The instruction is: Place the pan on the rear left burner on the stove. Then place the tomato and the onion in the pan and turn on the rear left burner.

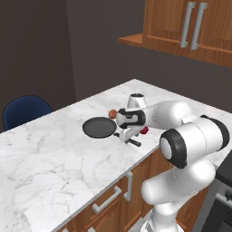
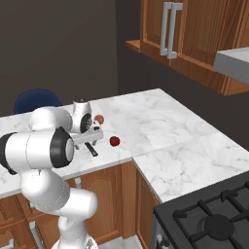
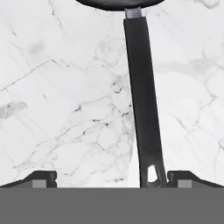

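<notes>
The jaws (image 3: 112,179) stand wide apart and grip nothing, poised above the pan's handle (image 3: 142,100). In the hand view the handle runs up between the two fingertips (image 3: 43,178), nearer the right-hand one, its holed end level with them. The pan (image 1: 99,127) sits flat on the white marble worktop (image 1: 54,154), near the front edge. The onion (image 1: 112,113) lies just behind the pan; the tomato (image 2: 114,141) lies on the far side of the handle, close to the edge. The worktop turns a corner and meets the stove (image 2: 214,219), well apart from the pan. Wooden cabinets (image 2: 194,34) hang on the dark wall; a blue chair (image 1: 25,111) stands beyond the worktop. Count: one pan, one tomato, one onion, one stove, one chair.
</notes>
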